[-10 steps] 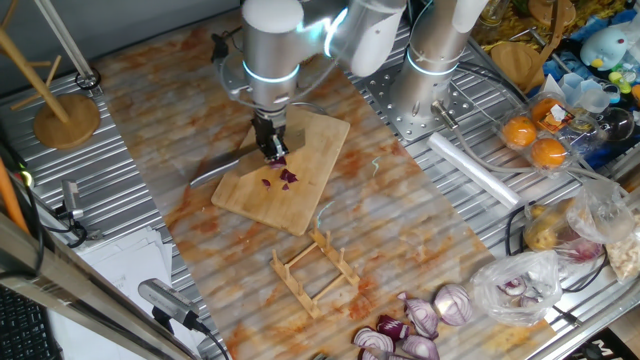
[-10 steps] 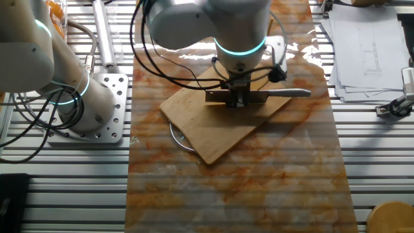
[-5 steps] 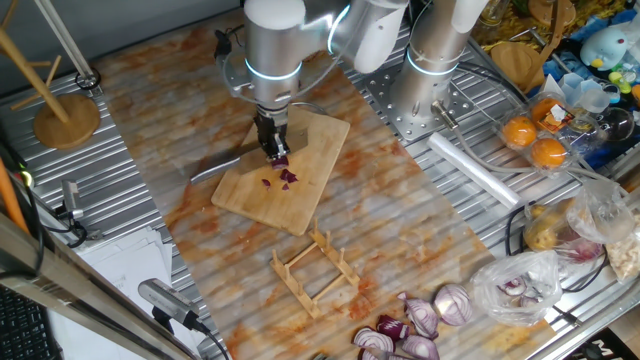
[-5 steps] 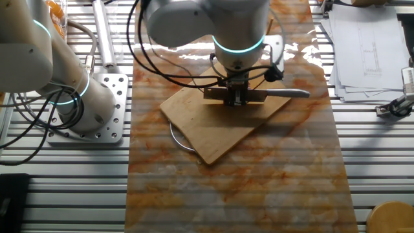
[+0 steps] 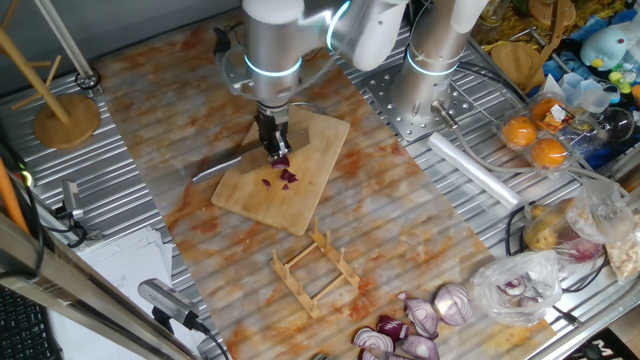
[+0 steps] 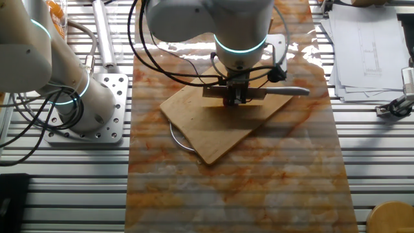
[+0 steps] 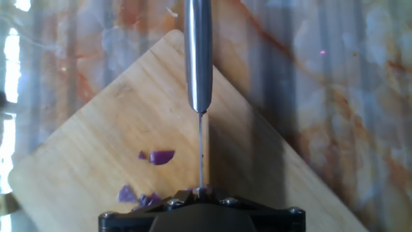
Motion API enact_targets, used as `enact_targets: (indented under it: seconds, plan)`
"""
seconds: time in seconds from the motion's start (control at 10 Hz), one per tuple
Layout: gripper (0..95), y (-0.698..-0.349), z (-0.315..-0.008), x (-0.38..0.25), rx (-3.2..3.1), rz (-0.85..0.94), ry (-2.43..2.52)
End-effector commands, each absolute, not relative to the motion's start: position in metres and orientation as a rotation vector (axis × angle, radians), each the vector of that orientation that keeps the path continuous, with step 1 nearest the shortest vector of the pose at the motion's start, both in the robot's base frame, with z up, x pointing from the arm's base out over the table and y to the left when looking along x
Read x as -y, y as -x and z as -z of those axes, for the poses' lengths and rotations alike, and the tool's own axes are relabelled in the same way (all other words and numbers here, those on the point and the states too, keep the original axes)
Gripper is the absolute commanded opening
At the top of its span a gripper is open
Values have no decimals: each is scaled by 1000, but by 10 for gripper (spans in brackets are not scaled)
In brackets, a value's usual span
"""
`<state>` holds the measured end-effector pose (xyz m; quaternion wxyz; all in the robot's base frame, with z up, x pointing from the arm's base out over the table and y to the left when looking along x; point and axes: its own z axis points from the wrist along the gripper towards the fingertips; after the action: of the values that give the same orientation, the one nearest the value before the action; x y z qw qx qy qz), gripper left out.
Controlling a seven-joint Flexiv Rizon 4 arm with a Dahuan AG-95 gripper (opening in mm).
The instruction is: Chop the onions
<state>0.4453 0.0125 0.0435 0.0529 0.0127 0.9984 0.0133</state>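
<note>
As gripper (image 5: 271,145) rose slightly since half-second earlier, clamped knife (image 6: 284,92) lifted above onions (image 5: 283,176) at frame centre; chop stroke reset, cutting unfinished.

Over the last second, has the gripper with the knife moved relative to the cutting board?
Yes. The gripper has risen slightly: against the cutting board, it sits a little higher in both fixed views, lifting the knife away from the onions.

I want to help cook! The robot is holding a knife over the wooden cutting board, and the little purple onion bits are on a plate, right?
Almost. The gripper does hold the knife over the cutting board, but there is no plate: the onion bits lie straight on the board. The hand view and one fixed view show this.
</note>
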Motion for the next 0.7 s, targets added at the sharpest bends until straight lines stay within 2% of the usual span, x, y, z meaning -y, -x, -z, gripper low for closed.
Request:
enact_targets:
  seconds: [0.1, 0.5, 0.7]
  plan:
    - [0, -449, -32, -11, -3036, -45, -32]
    - [0, -448, -43, -12, -3042, -57, -21]
    - [0, -443, -72, -11, -3059, -91, -16]
